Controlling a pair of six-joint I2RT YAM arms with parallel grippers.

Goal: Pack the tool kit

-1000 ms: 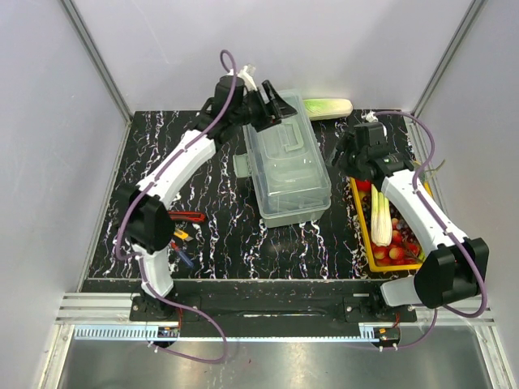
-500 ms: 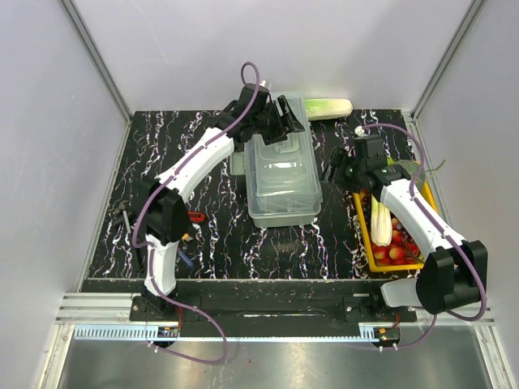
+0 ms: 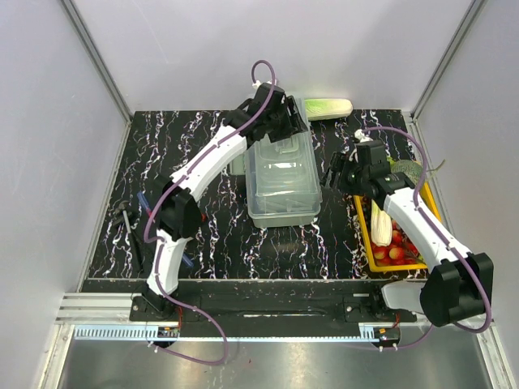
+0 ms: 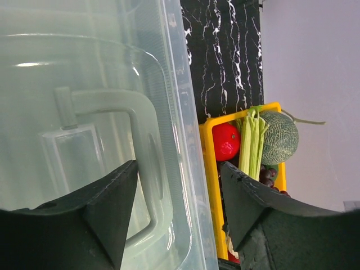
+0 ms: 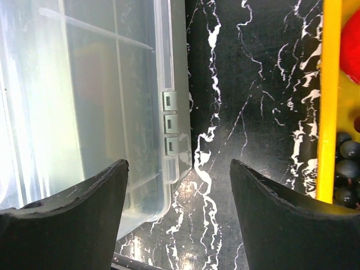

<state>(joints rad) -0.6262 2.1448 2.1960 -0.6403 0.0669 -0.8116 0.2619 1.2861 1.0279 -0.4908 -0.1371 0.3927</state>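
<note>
- The tool box (image 3: 282, 182) stands mid-counter (image 3: 203, 154) with its lid down. Loose hand tools (image 3: 130, 223) lie well apart at the near left.
- The left end effector (image 4: 177, 208) gapes wide, straddling the lid handle (image 4: 147, 157). Taking that handle looks like the step in hand, so centre the bar before closing.
- The right end effector (image 5: 177, 205) is spread beside the box's right wall, by the hinge tabs (image 5: 170, 121), and could steady it.
- The box looks empty through the plastic.
- The yellow tray (image 4: 208, 180) holds a tomato (image 4: 226, 142), green stalks (image 4: 250, 140) and a melon (image 4: 280, 136).
</note>
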